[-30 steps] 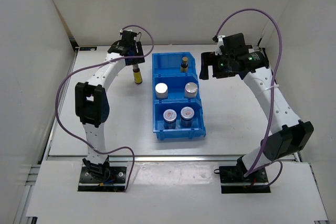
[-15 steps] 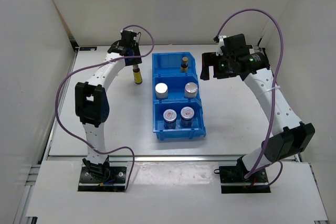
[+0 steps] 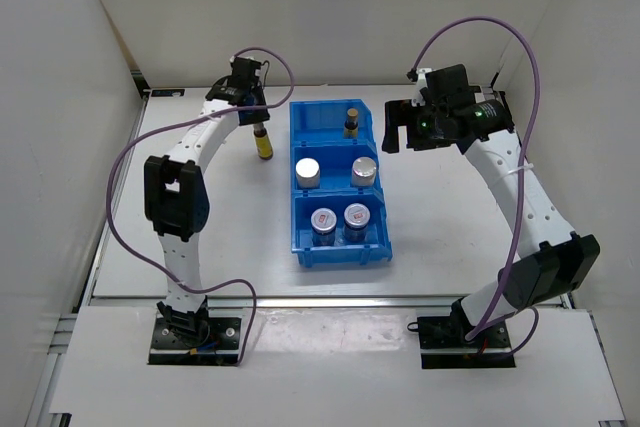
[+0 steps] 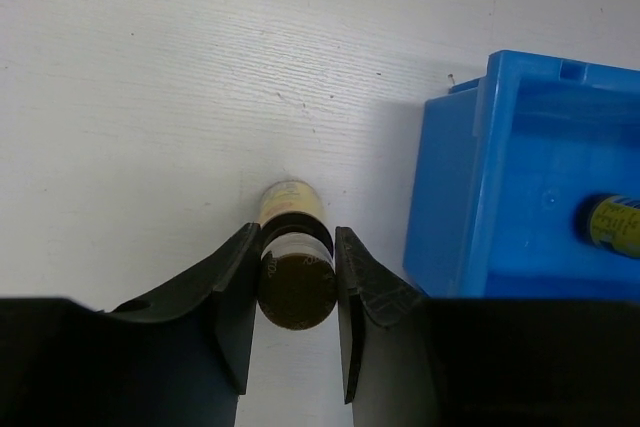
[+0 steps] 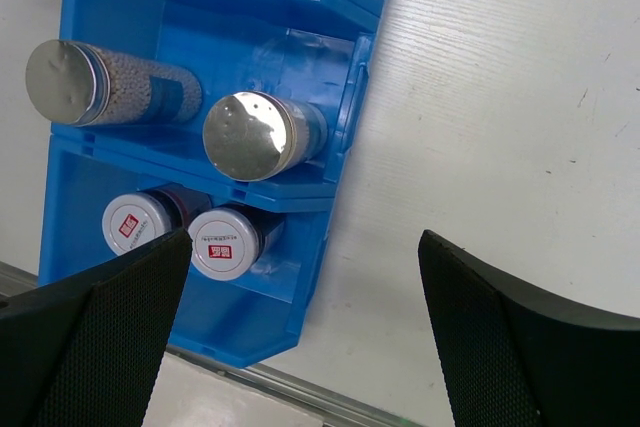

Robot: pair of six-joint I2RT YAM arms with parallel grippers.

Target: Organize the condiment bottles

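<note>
A slim amber bottle [image 3: 261,144] with a dark cap stands on the table just left of the blue bin [image 3: 345,256]. My left gripper [image 3: 257,119] is shut on its cap [image 4: 296,289], one finger on each side. In the bin, a second amber bottle [image 3: 351,122] stands in the far compartment. Two clear cylinders with silver caps [image 3: 307,172] [image 3: 365,170] fill the middle one, and two jars with red-marked lids [image 3: 323,219] [image 3: 356,215] the near one. My right gripper [image 3: 398,127] hangs open above the table right of the bin, holding nothing.
White walls enclose the table on the left, back and right. The bin's right wall [image 5: 352,117] lies below and left of my right gripper [image 5: 305,247]. A metal rail [image 5: 330,402] runs along the table's near edge.
The left jaws have closed onto the amber bottle's cap. The right arm has shifted only slightly and its jaws stay wide.
</note>
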